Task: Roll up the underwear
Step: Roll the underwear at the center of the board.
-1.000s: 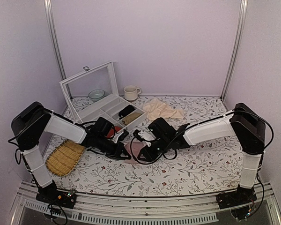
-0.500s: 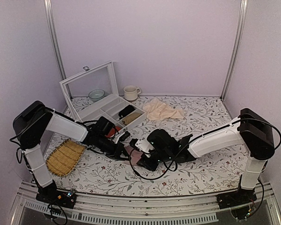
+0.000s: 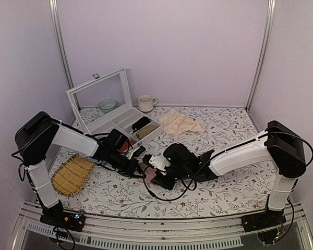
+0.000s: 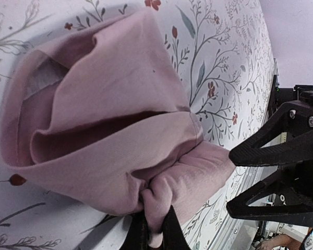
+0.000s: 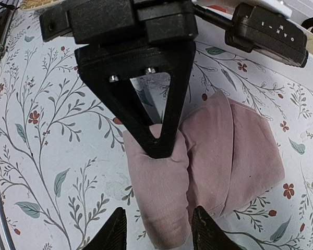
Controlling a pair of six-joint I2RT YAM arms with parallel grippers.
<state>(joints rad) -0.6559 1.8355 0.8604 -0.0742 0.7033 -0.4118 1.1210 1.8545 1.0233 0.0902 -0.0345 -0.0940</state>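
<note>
- Here, the underwear (image 4: pixel 109 120) lies as a loose, partly rolled pink bundle on the floral surface (image 3: pixel 224 182), at the front middle, between the two arms.
- The left claw (image 4: pixel 155 232) is pinched narrow on a thick fold at one end of the bundle. In the right wrist view its dark fingers (image 5: pixel 130 112) converge onto the cloth.
- The right claw (image 5: pixel 156 235) stands wide and holds nothing, with one finger on each side of the nearer end of the roll. Whether its pads touch the fabric cannot be told.
- Step in hand, as judged: securing the second end so that the roll can be turned and tightened. Open folds still gape along its side, so the task appears about half done.
- To do this well, the right claw should close low, taking all layers of the end rather than the top flap alone.
- The left claw should keep its pinch as an anchor. Any turn is best made about the long axis of the roll, with light tension between the two claws.
- Likely fault: soft fabric slips or springs open, so a shallow grip or a pull away from the anchor would unroll the bundle.
</note>
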